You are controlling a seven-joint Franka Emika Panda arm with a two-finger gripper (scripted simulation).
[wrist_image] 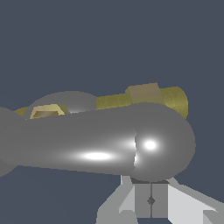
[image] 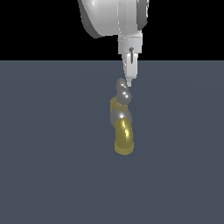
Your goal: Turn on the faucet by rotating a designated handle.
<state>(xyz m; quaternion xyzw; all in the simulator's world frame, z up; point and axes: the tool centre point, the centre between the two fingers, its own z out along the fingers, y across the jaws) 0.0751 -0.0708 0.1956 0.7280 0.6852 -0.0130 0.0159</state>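
With the closed, empty pincer (image: 130,82) set against one bulbous end of the handle (image: 124,93) atop the faucet (image: 123,127) mid-tabletop (image: 52,175), contact should be kept low & pushed sideways approx. tangentially

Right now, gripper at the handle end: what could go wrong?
1. The gripper meets the handle only at its rounded far end; it may slide off the glossy bulb instead of turning it.
2. The wrist view is crossed in the middle by the handle, so the faucet is largely hidden.
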